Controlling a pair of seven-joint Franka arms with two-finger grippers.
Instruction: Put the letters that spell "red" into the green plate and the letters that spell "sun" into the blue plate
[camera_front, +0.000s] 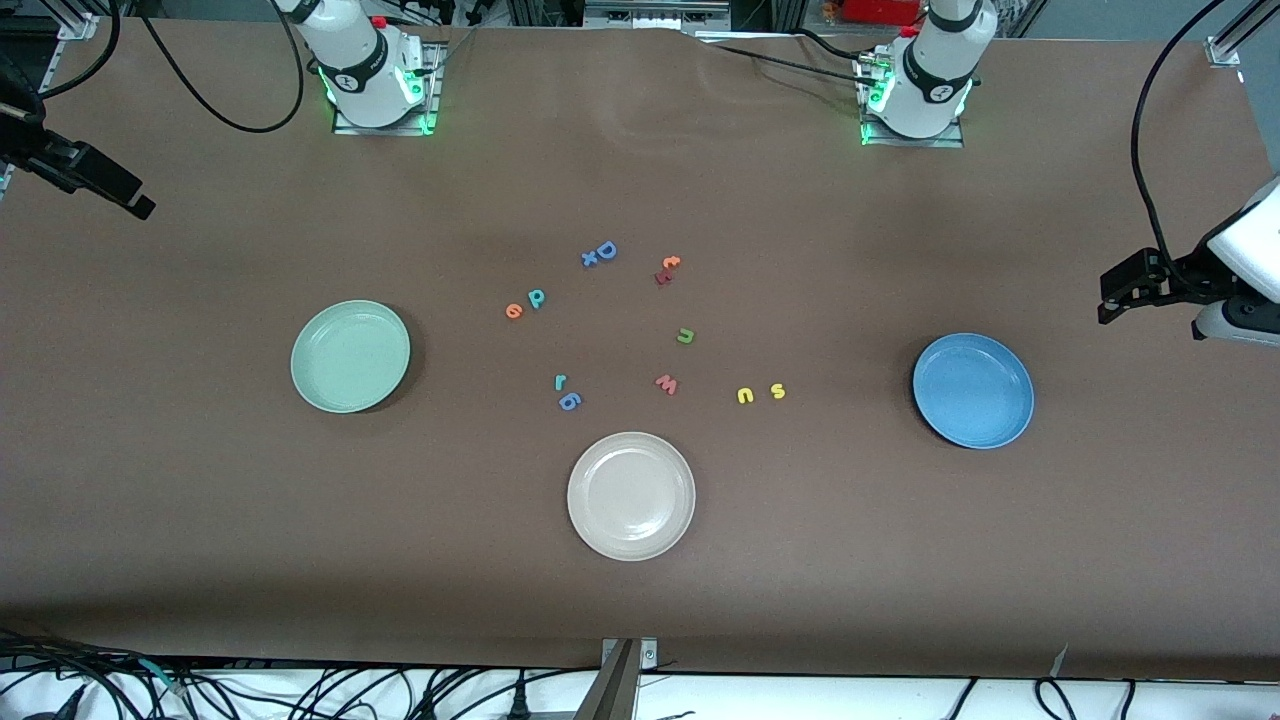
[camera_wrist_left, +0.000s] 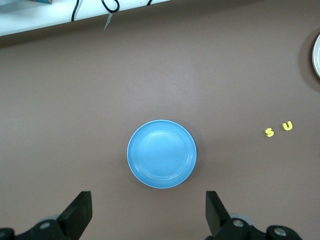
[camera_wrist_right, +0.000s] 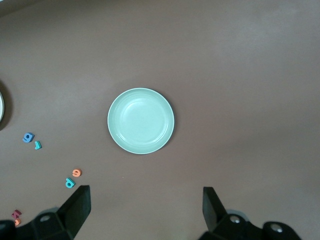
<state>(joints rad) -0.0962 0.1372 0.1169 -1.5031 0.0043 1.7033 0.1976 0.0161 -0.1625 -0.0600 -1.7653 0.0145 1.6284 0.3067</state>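
The letters lie scattered flat on the brown table (camera_front: 200, 560) between the plates, none yet in a plate. The teal "r" (camera_front: 559, 381) lies close to a blue "6"-like piece (camera_front: 569, 401); the orange "e" (camera_front: 514, 311) sits just beside the teal "d" (camera_front: 537, 297). The yellow "s" (camera_front: 778, 391) and yellow "u" (camera_front: 745, 396) lie close together toward the blue plate (camera_front: 973, 391), and the green "n" (camera_front: 686, 336) lies apart from them, nearer the middle. They look like foam: light, soft, thin, so I'd guess they need a low pinch across a stroke, edge to edge, and could easily slide or flip.

The left gripper (camera_wrist_left: 149, 212) hangs high with fingers spread wide, the blue plate straight ahead of the fingertips and the two yellow letters well off to one side. The right gripper (camera_wrist_right: 146, 210) hangs likewise, fingers spread and holding nothing, the green plate (camera_wrist_right: 141, 121) ahead of its tips, "e" and "d" nearest its one finger (camera_wrist_right: 80, 202).

A beige-white plate (camera_front: 631, 496), a pink "w" (camera_front: 667, 384) and a blue "D" (camera_front: 605, 250) lie among them.
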